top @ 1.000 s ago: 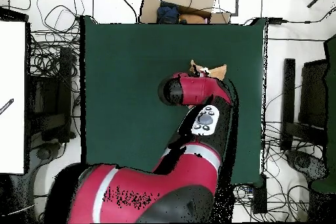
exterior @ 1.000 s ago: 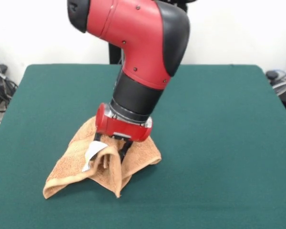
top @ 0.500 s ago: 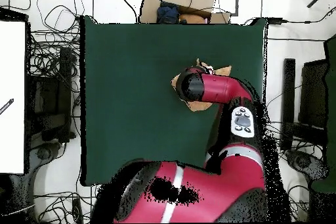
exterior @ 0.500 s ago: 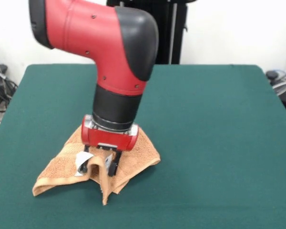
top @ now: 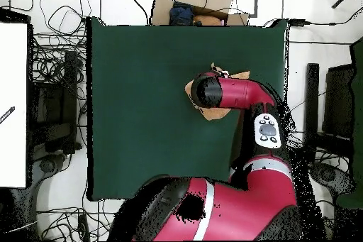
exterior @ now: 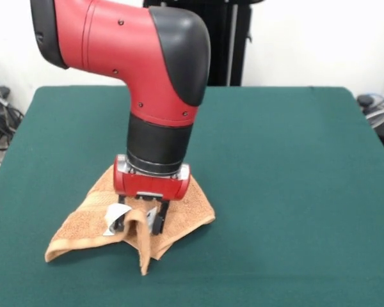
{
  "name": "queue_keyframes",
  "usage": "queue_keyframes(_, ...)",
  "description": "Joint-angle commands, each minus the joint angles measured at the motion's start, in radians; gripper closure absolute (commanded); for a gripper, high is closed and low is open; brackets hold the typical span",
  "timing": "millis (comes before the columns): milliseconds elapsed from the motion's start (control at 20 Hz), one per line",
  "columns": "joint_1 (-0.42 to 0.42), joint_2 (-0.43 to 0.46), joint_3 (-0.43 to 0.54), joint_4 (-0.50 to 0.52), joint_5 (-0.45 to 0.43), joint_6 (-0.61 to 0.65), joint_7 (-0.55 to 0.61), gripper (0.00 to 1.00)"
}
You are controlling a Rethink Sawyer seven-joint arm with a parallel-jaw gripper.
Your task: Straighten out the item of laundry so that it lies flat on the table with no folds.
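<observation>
One towel, orange-tan, crumpled on the green table, toward the front-view left edge and nearer the camera-side edge than the pedestal side. Cloth rises to a peak directly under the gripper, with folds sloping down to the tabletop on all sides; one corner trails toward the left edge, another points at the near edge. Gripper: wide open, with the raised fold of towel between its black fingers. White tag hangs just beside the left finger. Overhead, the arm covers most of the towel; only edges show.
</observation>
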Motion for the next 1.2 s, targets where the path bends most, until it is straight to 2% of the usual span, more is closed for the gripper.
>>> queue_keyframes(50,0.01,-0.005,0.121,0.064,-0.089,0.122,-0.135,0.0)
queue_keyframes(500,-0.061,0.022,0.196,0.052,-0.169,0.141,-0.224,0.0)
queue_keyframes(650,-0.038,0.037,0.147,0.004,-0.223,0.117,-0.19,0.0)
queue_keyframes(800,0.018,0.059,0.055,-0.057,-0.271,0.092,-0.093,0.0)
queue_keyframes(1200,0.058,0.047,0.004,-0.074,-0.317,0.111,-0.019,0.0)
